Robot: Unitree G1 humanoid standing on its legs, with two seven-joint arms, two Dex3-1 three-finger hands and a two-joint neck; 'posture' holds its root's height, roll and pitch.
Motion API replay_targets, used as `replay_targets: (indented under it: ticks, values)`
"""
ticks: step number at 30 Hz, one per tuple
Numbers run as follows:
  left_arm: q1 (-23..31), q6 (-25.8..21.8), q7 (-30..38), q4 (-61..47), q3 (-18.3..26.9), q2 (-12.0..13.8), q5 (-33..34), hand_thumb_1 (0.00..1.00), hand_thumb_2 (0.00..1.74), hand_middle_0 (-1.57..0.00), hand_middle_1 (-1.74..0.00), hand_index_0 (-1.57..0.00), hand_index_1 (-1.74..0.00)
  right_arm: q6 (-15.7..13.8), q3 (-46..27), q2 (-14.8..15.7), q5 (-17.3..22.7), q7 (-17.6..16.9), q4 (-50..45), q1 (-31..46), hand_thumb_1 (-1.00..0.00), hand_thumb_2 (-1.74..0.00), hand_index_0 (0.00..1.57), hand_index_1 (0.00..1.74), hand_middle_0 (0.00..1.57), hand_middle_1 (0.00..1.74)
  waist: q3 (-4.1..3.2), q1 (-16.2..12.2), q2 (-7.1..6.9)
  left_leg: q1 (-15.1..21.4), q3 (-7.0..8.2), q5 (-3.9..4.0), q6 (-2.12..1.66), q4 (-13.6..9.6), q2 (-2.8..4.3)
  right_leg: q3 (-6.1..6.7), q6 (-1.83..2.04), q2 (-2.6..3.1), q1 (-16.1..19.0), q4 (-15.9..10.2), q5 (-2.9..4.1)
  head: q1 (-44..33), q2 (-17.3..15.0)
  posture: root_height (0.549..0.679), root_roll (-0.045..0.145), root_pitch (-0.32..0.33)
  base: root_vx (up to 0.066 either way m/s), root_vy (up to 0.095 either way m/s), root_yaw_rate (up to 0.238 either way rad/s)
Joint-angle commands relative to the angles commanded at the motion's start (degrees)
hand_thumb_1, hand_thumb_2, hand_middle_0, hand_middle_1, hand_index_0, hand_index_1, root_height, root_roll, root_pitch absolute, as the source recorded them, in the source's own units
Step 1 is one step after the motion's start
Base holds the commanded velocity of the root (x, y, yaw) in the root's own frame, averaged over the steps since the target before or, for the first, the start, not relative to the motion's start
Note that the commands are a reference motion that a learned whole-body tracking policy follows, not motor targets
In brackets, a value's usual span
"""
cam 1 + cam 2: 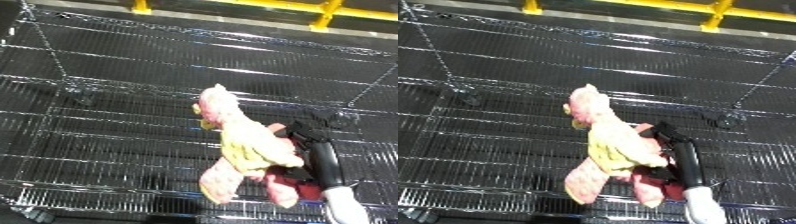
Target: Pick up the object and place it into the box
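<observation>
Closest to us in the left eye view is our right hand [306, 150], black, coming up from the lower right on its white forearm [345, 205]. Its fingers are wrapped around the plush toy [240, 145], a pink and yellow floppy thing, gripped about mid-body. The toy's head pokes up past the hand and its limbs dangle below. It all hangs in front of the wire shelving rack.

In the right eye view it's the same deal: the toy [611, 145] sits just left of the hand [678, 152], with the yellow rail [664, 7] far beyond the rack. We'd guess it's light, soft and squashy, not fragile. The mid-body grab looks sensible. Our left hand isn't visible.
</observation>
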Motion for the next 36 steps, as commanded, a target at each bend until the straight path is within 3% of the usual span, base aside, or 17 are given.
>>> replay_targets:
  ticks: [12,21,34,36]
  values:
    - [-1.2,1.0,-0.9,1.0,-1.5,-0.5,-0.2,1.00,1.74,-1.57,-1.74,-1.57,-1.74,-2.8,-17.3,-0.2,-0.4,-4.3,-6.9,14.1,-1.00,-1.74,1.57,1.74,1.57,1.74,0.00,-6.5,0.61,3.4,1.69,-0.77,-0.10,0.5,0.75,0.95,-0.31,0.25,3.4,-1.2,-0.14,17.5,-3.3,0.611,0.050,-0.233,0.003,-0.025,-0.086]
    - [-2.2,0.9,-1.1,2.5,-2.2,-1.3,-0.3,1.00,1.74,-1.57,-1.74,-1.57,-1.74,-4.9,-29.3,0.5,1.3,-8.0,-4.6,22.0,-1.00,-1.74,1.57,1.74,1.57,1.74,-0.02,-11.7,0.58,6.0,3.74,-1.69,-0.42,1.1,1.41,1.99,-0.67,0.54,5.3,-2.3,0.03,26.5,-6.3,0.616,0.067,-0.254,0.012,0.000,-0.147]
    - [-2.9,-0.7,-0.7,4.8,-4.1,-1.2,-1.6,1.00,1.74,-1.57,-1.74,-1.57,-1.74,-9.3,-40.4,1.8,7.2,-14.0,3.1,25.3,-1.00,-1.74,1.57,1.74,1.57,1.74,-1.25,-17.9,0.98,7.6,6.12,-2.27,-1.11,0.7,2.01,3.46,-1.28,1.32,6.2,-4.3,0.84,34.5,-7.7,0.625,0.088,-0.246,0.006,0.012,-0.113]
    - [-2.7,-1.0,-0.7,5.0,-4.3,-1.1,-1.7,1.00,1.74,-1.57,-1.74,-1.57,-1.74,-10.4,-41.8,2.4,8.9,-15.7,5.6,24.8,-0.90,-1.57,1.41,1.57,1.41,1.57,-1.47,-18.4,1.11,7.7,6.30,-2.28,-1.20,0.5,2.13,3.52,-1.32,1.42,6.2,-4.6,0.98,35.1,-8.0,0.627,0.089,-0.243,-0.001,0.006,-0.051]
